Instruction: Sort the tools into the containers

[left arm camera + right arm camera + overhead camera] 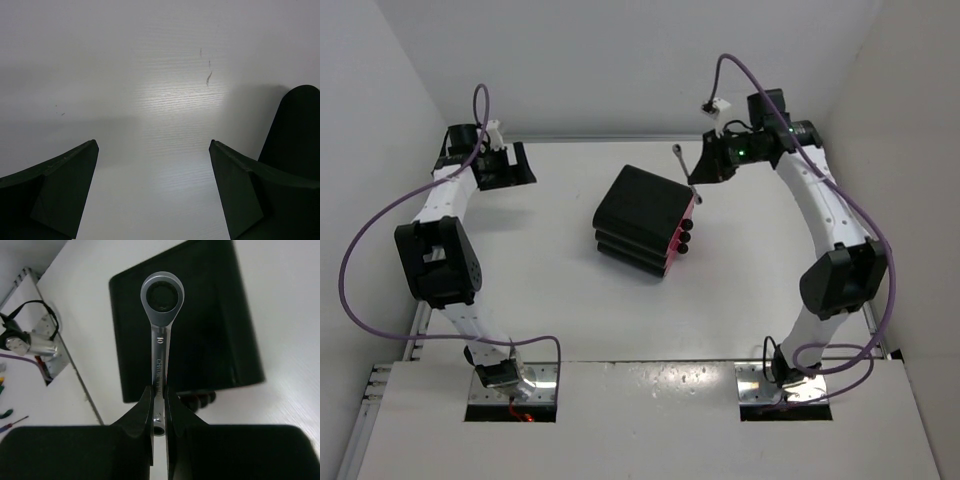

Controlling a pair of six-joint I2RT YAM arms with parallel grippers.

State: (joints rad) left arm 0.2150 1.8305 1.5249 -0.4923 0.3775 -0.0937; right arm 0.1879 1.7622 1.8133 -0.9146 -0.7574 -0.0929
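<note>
**Wrench gripped beside cabinet**

Smooth white desk (550, 310) underneath. Ahead of right hand (159, 407), rounded matte-black cabinet (210, 325), magenta drawers (688, 225) facing it. Clamped on slim polished wrench (160, 335), ring end jutting forward. Left hand (154, 155) spread apart over desk.

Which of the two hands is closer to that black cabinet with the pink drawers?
The right. The right hand, gripping a silver wrench, hovers just beyond the far right corner of the cabinet; the left hand sits far off to its left, open over the table.
</note>
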